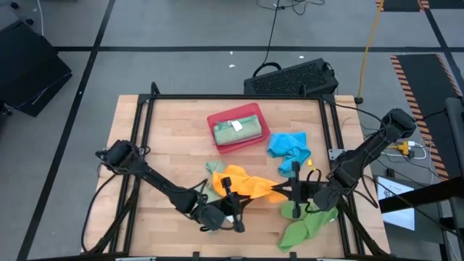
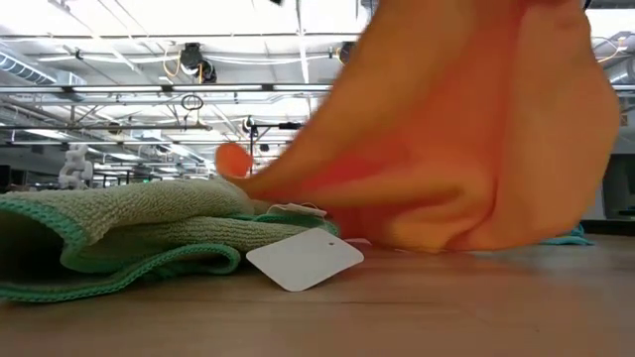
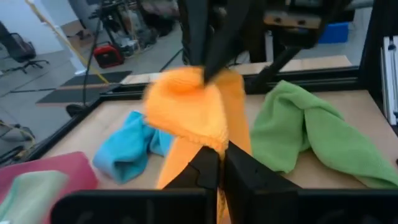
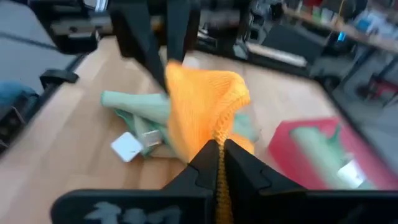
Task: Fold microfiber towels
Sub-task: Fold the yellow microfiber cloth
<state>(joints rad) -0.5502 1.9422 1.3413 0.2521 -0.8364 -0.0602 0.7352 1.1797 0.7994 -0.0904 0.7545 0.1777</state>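
Orange towel (image 1: pixel 250 182) hangs lifted above the table's front centre, pinched at opposite ends by the left gripper (image 1: pixel 230 194) and right gripper (image 1: pixel 290 190), jaws clamped; recommend drawing both ends apart evenly, keeping 2 corners level before folding.

Your high view looks down at a slant on the whole table (image 1: pixel 159 145). Low view sits at tabletop level, very near the orange towel (image 2: pixel 466 129), facing the room. Each wrist view looks past its own fingers, close on that same towel, facing the opposite arm.
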